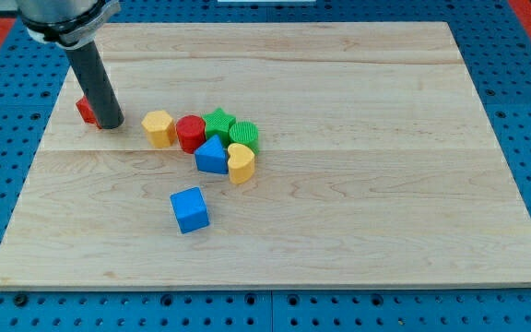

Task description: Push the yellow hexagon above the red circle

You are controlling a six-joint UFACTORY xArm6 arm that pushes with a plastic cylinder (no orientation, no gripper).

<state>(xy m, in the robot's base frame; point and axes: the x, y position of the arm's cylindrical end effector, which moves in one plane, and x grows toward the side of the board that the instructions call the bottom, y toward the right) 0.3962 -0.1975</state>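
The yellow hexagon (159,127) lies left of centre on the wooden board, touching the left side of the red circle (190,133). My tip (110,124) rests on the board to the left of the yellow hexagon, with a small gap between them. A small red block (84,111), shape unclear, sits just left of my tip and is partly hidden by the rod.
A green star (218,123) and a green circle (244,136) sit right of the red circle. A blue triangular block (211,157) and a yellow heart (241,162) lie below them. A blue cube (190,209) lies apart, lower down. The board's edge (26,175) runs along the left.
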